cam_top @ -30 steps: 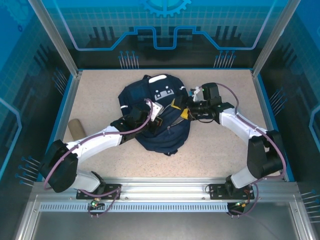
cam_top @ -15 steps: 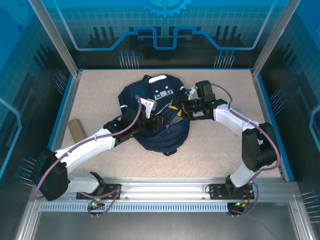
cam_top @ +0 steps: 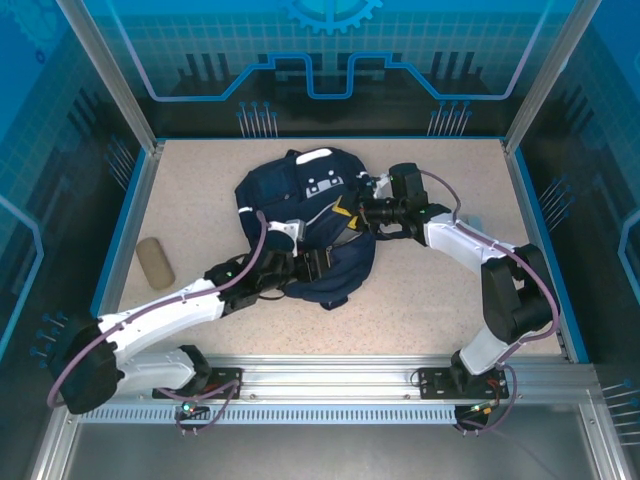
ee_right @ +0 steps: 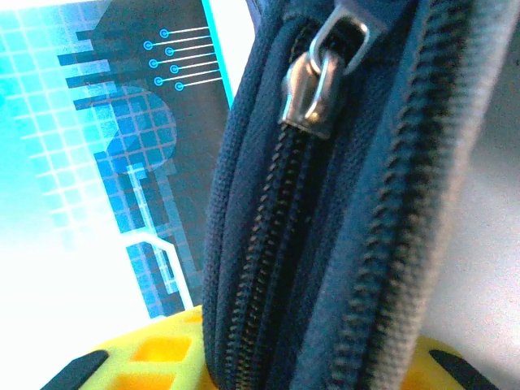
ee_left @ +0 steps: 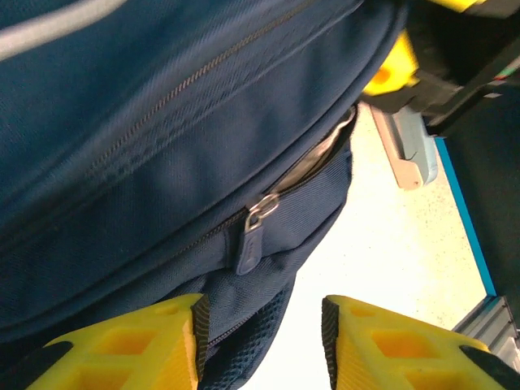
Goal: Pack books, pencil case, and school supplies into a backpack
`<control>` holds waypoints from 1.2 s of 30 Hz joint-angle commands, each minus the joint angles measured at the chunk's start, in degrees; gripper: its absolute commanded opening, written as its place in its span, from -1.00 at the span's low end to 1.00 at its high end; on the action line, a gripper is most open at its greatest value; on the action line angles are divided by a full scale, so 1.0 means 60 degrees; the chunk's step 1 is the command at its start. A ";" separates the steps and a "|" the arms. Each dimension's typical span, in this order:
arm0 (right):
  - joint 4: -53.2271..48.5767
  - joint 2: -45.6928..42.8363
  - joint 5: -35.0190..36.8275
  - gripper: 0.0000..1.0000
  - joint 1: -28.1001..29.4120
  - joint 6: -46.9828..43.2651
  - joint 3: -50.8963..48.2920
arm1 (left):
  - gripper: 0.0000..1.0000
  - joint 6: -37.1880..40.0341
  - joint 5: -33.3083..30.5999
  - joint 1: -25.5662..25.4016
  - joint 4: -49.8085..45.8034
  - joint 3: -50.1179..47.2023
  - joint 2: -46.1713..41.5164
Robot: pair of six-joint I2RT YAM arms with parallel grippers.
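While around backpack (ee_right: pixel 325 203) seam, right gripper (ee_right: pixel 288 361).

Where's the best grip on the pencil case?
Mid-body, from straight above. The pencil case lies on its side left of the backpack, apart from it: a short soft cylinder, long axis roughly near-to-far. Jaws closing left-right across the narrow width should seat best.
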 commanded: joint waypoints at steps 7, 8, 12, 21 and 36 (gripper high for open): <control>0.0794 -0.0244 -0.0356 -0.39 0.0219 0.0125 0.0040 | -0.21 -0.1036 -0.0113 -0.0095 0.1738 -0.0011 0.1198; 0.0787 -0.0258 -0.0356 -0.39 0.0228 0.0116 0.0031 | -0.22 -0.1043 -0.0228 -0.0094 0.1761 0.0041 0.1275; 0.0757 -0.0293 -0.0397 -0.39 0.0263 0.0100 0.0037 | -0.29 -0.1323 -0.0806 -0.0093 0.1699 0.0116 0.1528; 0.0793 -0.0260 -0.0398 -0.41 0.0394 0.0015 0.0009 | -0.37 -0.1847 -0.0951 -0.0079 0.2250 0.0000 0.1794; 0.0440 -0.0274 0.0160 -0.50 0.0752 -0.0218 -0.0153 | -0.68 -0.2560 -0.1743 -0.0002 0.0487 0.0360 0.1661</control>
